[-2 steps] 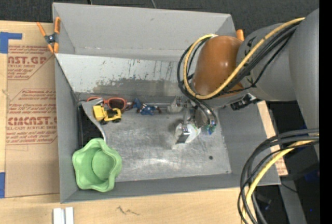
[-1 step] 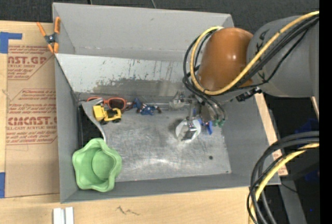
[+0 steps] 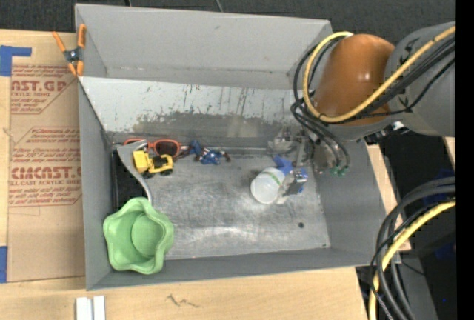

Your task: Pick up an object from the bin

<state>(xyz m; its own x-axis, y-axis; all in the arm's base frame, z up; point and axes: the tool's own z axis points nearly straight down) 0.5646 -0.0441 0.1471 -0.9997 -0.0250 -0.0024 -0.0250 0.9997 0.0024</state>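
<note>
My gripper [image 3: 305,152] hangs low at the right side of the bin, under the arm's orange cover. Just below and left of it lies a white round bottle [image 3: 264,187] with blue parts at its right end, touching or nearly touching the gripper. A small blue thing [image 3: 209,155] lies further left along the back wall.
A yellow toy vehicle [image 3: 151,161] with a red-orange loop [image 3: 164,144] sits at the back left, beside a black flat thing [image 3: 123,181]. A green flower-shaped bowl [image 3: 137,235] fills the front left corner. Bare floor lies between the bowl and the bottle.
</note>
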